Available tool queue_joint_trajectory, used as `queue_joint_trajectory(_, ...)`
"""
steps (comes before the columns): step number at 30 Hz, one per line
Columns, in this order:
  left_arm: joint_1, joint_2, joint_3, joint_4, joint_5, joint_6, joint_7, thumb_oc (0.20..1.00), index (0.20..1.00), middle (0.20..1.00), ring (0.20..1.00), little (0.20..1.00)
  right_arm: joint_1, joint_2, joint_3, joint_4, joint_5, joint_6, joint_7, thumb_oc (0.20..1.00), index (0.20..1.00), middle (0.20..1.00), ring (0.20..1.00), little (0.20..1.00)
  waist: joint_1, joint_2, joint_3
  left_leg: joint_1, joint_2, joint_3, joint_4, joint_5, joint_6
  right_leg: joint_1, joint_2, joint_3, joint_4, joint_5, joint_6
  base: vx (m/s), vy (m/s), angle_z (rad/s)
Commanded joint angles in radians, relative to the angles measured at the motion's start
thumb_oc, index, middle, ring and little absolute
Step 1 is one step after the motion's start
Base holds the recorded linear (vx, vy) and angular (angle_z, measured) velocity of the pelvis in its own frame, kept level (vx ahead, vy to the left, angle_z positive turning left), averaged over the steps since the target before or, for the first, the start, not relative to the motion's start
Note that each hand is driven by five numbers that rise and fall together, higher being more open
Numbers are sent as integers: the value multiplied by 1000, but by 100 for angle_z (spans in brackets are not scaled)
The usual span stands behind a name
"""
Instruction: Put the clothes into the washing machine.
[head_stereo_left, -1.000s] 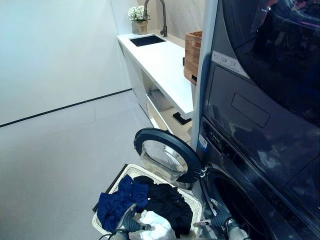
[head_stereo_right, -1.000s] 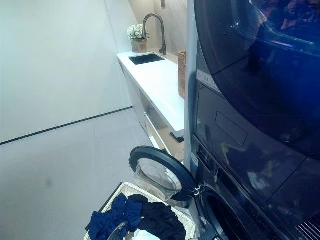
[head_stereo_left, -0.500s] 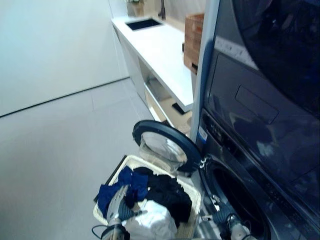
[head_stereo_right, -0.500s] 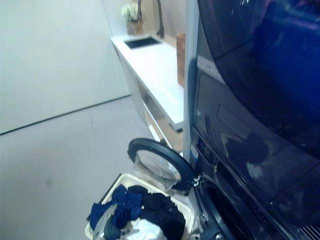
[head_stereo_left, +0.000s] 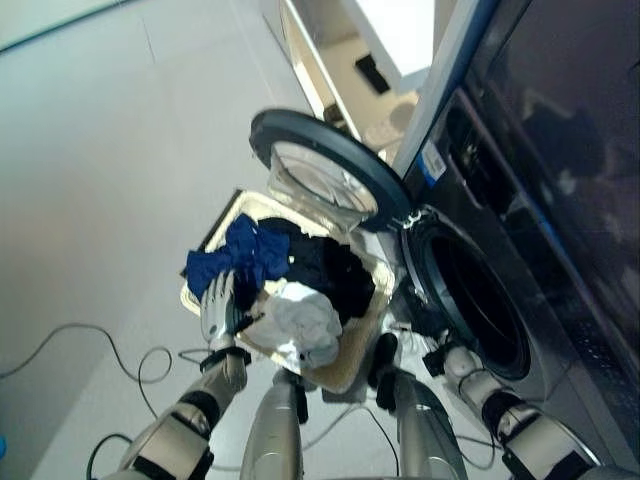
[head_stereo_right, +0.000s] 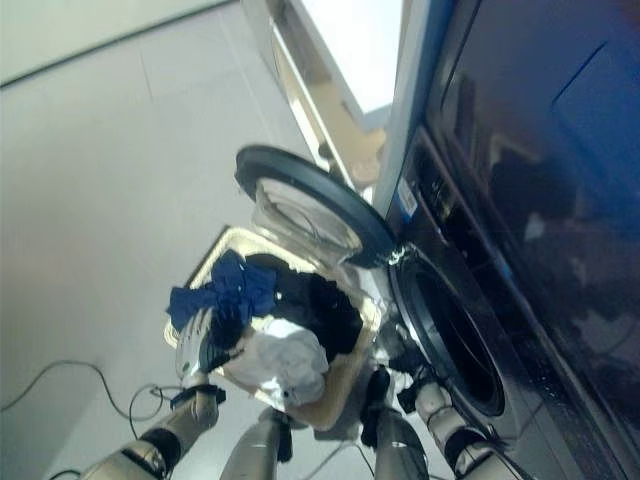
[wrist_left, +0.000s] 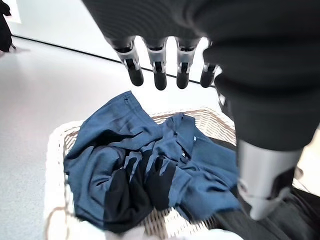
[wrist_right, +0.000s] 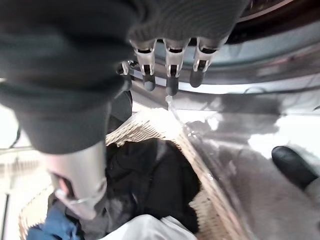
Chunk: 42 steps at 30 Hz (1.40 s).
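While both hands hover spread, left hand (head_stereo_left: 217, 305) over blue garment (wrist_left: 150, 165), right hand (wrist_right: 170, 65) near drum, basket (head_stereo_left: 345, 362) partly hidden

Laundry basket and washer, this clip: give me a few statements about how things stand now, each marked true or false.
1. The washing machine door is closed. False: it stands swung open over the basket.
2. A blue garment, a black garment and a white garment lie in the basket. True.
3. The left hand grips the blue garment. False: it hovers over it with straight fingers, holding nothing.
4. The right hand is open and empty. True.
5. The basket sits on the floor beside the open drum. True.
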Motion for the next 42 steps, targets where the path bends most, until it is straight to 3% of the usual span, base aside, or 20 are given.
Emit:
queue_joint_trajectory(1,-37,21,10,-12,-77,30,-11,1000,1000,1000,1000,1000,20,-19,14,-84,40,-41,-31,1000,1000,1000,1000,1000,9,-16,-55,-93,-16,4,12,49,-33,-26,23,58,17,-13,97,-133,66,7)
queue_joint_trajectory(11,-284,121,47,24,-136,60,-12,1000,1000,1000,1000,1000,-148,-76,-1,-95,124,-12,-25,1000,1000,1000,1000,1000,15,-56,6,-305,-6,-4,121,34,-32,-218,-4,35,114,-17,98,-91,44,1)
queue_joint_trajectory(19,-374,165,65,62,-218,70,-20,1000,1000,1000,1000,1000,-158,-79,13,-122,153,-34,-44,1000,1000,1000,1000,1000,11,-73,6,-377,-2,6,121,36,-39,-281,-16,16,100,2,107,-26,32,-1)
queue_joint_trajectory(26,-444,184,51,97,-268,117,-100,1000,1000,1000,1000,1000,-180,-76,35,-149,175,-45,-57,1000,1000,1000,1000,1000,3,-87,6,-413,1,5,102,44,-45,-310,-15,12,67,28,114,-10,10,0)
queue_joint_trajectory(31,-484,192,27,131,-269,219,-160,1000,1000,1000,1000,1000,-195,-67,35,-156,205,-50,-52,1000,1000,1000,1000,1000,-5,-94,6,-425,2,14,67,53,-47,-323,-6,10,26,52,122,-10,17,-5)
queue_joint_trajectory(38,-542,214,-25,203,-203,361,-141,1000,1000,1000,1000,1000,-205,-78,57,-141,212,-66,-55,1000,1000,1000,1000,1000,-21,-105,6,-441,10,27,46,63,-50,-343,5,6,5,67,124,6,36,-4)
queue_joint_trajectory(42,-575,224,-68,229,-177,417,-258,1000,1000,1000,1000,1000,-211,-88,59,-145,224,-72,-59,1000,1000,1000,1000,1000,-27,-108,6,-454,10,31,53,61,-48,-356,4,2,7,74,127,0,0,0)
